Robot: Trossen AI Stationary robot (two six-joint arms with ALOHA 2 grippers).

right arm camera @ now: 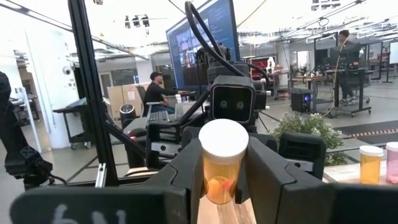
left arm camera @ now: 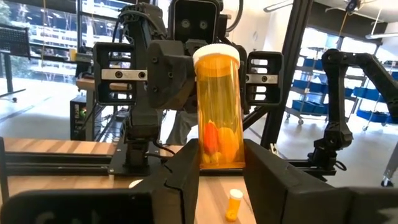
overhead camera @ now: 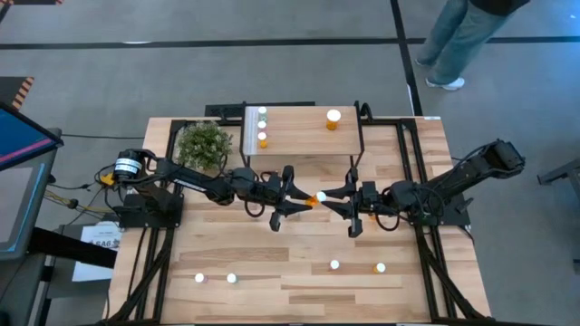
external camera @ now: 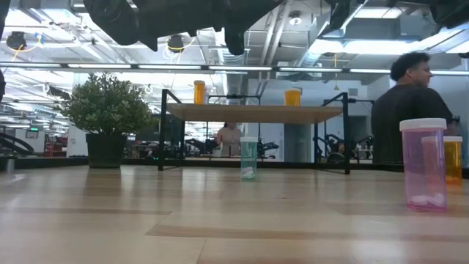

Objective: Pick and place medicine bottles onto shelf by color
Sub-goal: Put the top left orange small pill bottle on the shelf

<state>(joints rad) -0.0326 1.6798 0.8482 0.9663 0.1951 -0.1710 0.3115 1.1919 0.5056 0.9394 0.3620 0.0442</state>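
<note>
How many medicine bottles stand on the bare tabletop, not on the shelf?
At least 6, 4 of them near the front edge: left pair; right pair. The arms may hide others.

Both arms crowd the table's middle; the shelf (overhead camera: 304, 131) and plant (overhead camera: 204, 143) block the far side.

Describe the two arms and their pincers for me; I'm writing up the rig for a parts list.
Both arms are dark, nearly black, jointed links. The left arm carries a yellow-and-white fitting with loose cables at its base. Each pincer, left pincer and right pincer, has two flat, blocky dark fingers. The wrist housings carry twin round camera lenses and silver plates with screws.
</note>
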